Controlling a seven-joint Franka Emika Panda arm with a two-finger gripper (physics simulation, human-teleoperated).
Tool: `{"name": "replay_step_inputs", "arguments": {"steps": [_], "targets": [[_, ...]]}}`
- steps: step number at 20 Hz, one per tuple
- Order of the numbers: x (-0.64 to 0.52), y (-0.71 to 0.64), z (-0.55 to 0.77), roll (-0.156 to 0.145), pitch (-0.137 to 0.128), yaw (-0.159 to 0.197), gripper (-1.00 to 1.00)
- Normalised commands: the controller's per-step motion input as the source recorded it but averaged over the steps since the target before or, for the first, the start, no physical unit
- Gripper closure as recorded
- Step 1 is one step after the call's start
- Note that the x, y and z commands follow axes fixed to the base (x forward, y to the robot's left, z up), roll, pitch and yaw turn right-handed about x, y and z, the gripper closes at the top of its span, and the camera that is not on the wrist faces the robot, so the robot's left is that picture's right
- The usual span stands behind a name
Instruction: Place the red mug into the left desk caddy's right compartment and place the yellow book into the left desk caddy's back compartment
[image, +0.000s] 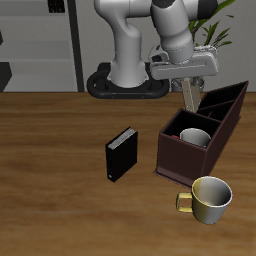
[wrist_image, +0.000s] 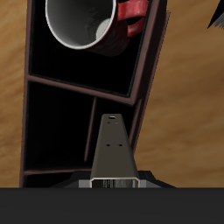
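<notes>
Two mugs (image: 195, 137) (image: 209, 197), one caddy (image: 225, 125) — one black book (image: 121, 154)

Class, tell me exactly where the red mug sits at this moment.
The red mug sits inside the left desk caddy, in its right compartment, as both views show. The yellow-and-white mug stands outside, nearer the table's front edge.

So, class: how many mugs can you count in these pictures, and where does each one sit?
2. The red mug sits inside the left desk caddy, in its right compartment. The yellow-and-white mug stands on the table in front of the caddy. None looks hidden.
</notes>
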Motion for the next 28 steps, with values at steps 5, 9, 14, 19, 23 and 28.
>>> {"name": "replay_step_inputs", "arguments": {"steps": [5,9,14,19,23,28], "targets": [[0.06,0.33,0.02,0.056,0.006,-0.032,1.00],[0.16,0.31,0.03,0.050,0.013,-0.024,1.00],[0.13,0.10,0.06,0.003,0.007,0.001,1.00],[0.16,0.05,0.09,-0.009,-0.008,0.006,1.00],[0.15,0.15,0.09,-0.005,-0.011,0.019,1.00],[0.07,0.09,0.07,0.006,-0.006,-0.001,1.00]]}}
